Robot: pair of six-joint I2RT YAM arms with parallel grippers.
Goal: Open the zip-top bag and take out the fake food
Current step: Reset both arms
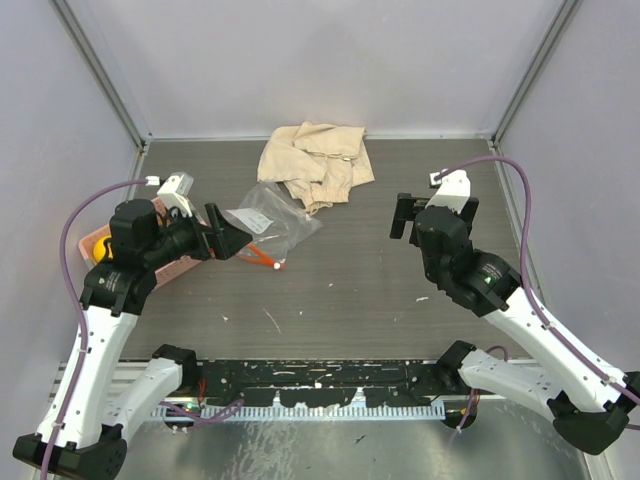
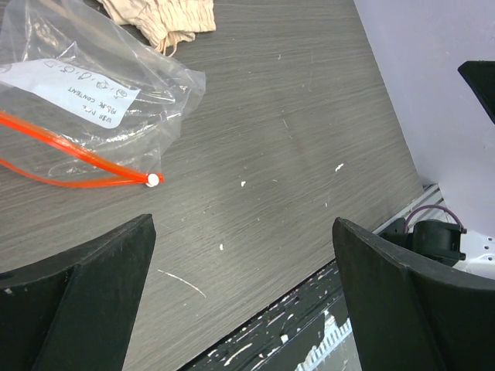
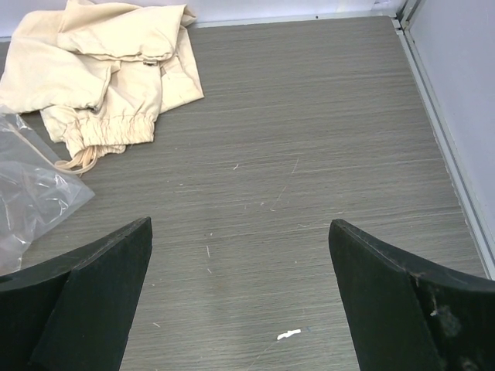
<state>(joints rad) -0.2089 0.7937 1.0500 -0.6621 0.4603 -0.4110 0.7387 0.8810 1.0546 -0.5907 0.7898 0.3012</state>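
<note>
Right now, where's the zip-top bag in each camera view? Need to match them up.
Top external: zip-top bag left of centre, just below the beige cloth.
Left wrist: zip-top bag upper left, orange zip strip on its near edge; beige cloth at the top edge.
Right wrist: only part of the zip-top bag shows, at the left edge; beige cloth upper left.
Shared landmark: the beige cloth.
</note>
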